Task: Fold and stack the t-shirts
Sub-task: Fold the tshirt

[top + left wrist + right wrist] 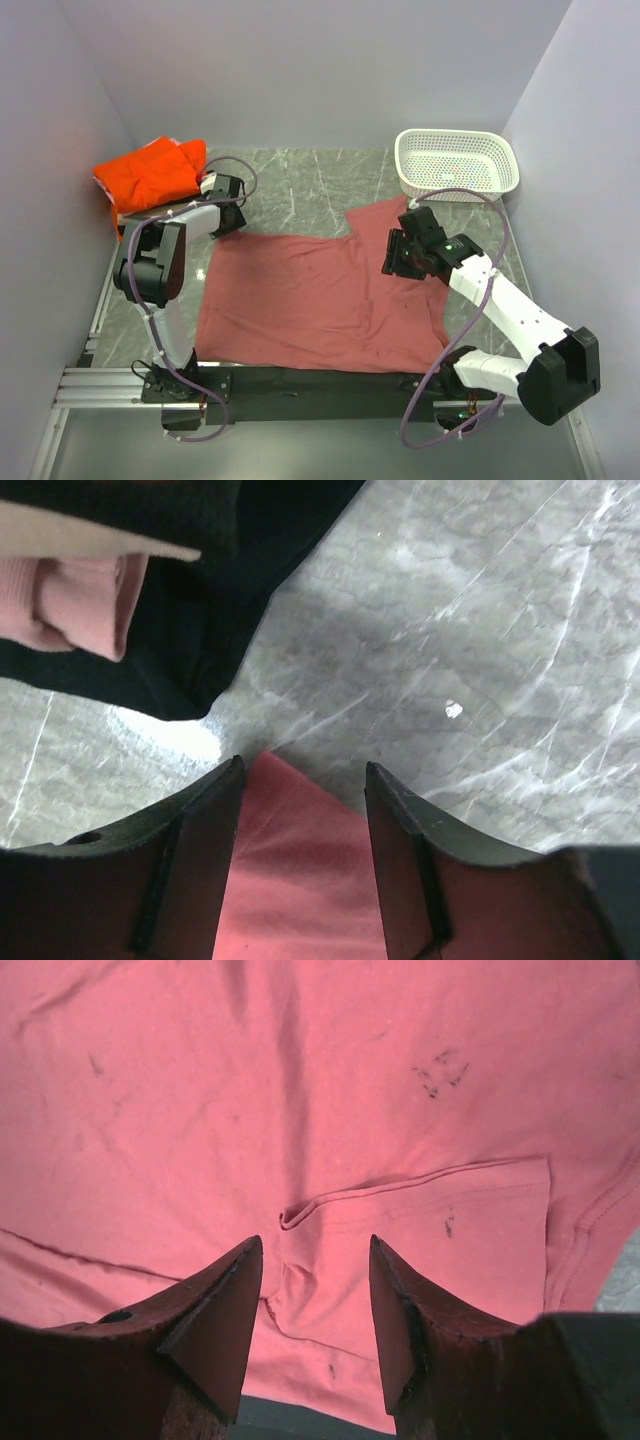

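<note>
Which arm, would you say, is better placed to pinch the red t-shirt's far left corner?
Left: the left end effector straddles that corner of the red t-shirt; the right end effector hovers over the opposite sleeve.

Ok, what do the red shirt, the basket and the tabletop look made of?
Red shirt: soft matte knit cloth, going by wrinkles and stitched hems. Basket: probably white plastic, rigid perforated walls. Tabletop: grey veined marble look with slight sheen; possibly laminate.

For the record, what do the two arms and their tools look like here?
Both the left arm and right arm have white links with bulky black joints, each trailed by a looping lilac cable. The left tool and right tool carry dark, wedge-shaped fingers.
</note>
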Robot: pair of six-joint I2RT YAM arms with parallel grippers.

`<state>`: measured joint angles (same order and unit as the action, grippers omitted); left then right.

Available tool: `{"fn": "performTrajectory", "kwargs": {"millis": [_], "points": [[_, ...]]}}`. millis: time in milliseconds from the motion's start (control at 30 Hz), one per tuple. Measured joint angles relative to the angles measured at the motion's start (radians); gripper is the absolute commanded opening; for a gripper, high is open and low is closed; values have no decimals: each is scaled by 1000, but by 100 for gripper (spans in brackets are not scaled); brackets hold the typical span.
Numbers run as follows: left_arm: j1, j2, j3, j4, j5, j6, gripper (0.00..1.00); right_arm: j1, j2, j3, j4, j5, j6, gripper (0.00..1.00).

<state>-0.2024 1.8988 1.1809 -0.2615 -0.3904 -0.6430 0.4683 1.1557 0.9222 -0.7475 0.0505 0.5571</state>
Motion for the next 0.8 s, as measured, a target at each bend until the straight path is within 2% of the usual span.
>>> {"fn": "performTrajectory", "kwargs": {"millis": [167,367,633,800], "points": [[0,-5,-3,-11,-8,0,59,-3,0,-19,8,-14,-2,54],[0,-7,-13,-13,-26,0,54,-11,1,-32,16,-19,-5,54],[0,-7,-13,-14,-27,0,28,-60,67,-24,43,-27,-30,54],[0,-7,-12,-15,-29,3,10,-136,183,63,52,8,-63,54]]}}
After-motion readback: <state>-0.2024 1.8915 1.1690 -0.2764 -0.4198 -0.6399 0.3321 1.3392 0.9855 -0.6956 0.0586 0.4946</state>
